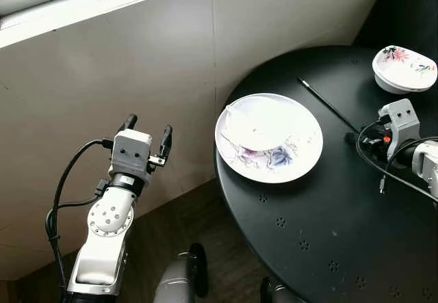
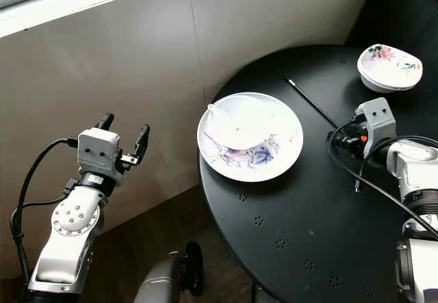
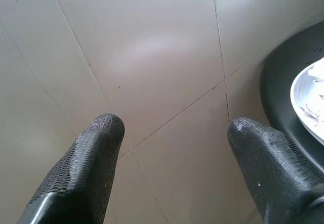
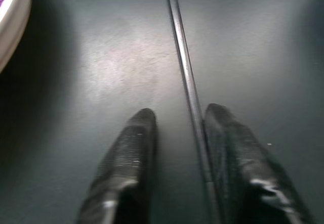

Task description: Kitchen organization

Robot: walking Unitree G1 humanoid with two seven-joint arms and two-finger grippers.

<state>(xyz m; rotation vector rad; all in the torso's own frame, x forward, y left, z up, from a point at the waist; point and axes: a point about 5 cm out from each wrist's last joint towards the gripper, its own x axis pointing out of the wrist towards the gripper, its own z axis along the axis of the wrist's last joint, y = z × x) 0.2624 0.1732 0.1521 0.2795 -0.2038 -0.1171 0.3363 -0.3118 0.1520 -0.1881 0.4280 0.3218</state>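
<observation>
A thin black stick (image 1: 325, 101) lies on the round black table (image 1: 321, 234), running from the back toward my right gripper (image 1: 354, 137). In the right wrist view the stick (image 4: 185, 72) passes between the gripper's two fingers (image 4: 131, 148), close along one of them; the gripper (image 4: 180, 114) is low over the table and open by a narrow gap. A large flowered plate (image 1: 301, 159) carries a smaller white dish (image 1: 260, 128) near the table's left edge. My left gripper (image 1: 148, 126) is raised off the table to the left, open and empty, facing the tiled wall.
A small flowered bowl (image 1: 404, 69) sits at the table's back right. A beige tiled wall (image 1: 137, 63) runs behind and left of the table. Dark wooden floor (image 1: 219, 262) lies below. The table's near half is bare.
</observation>
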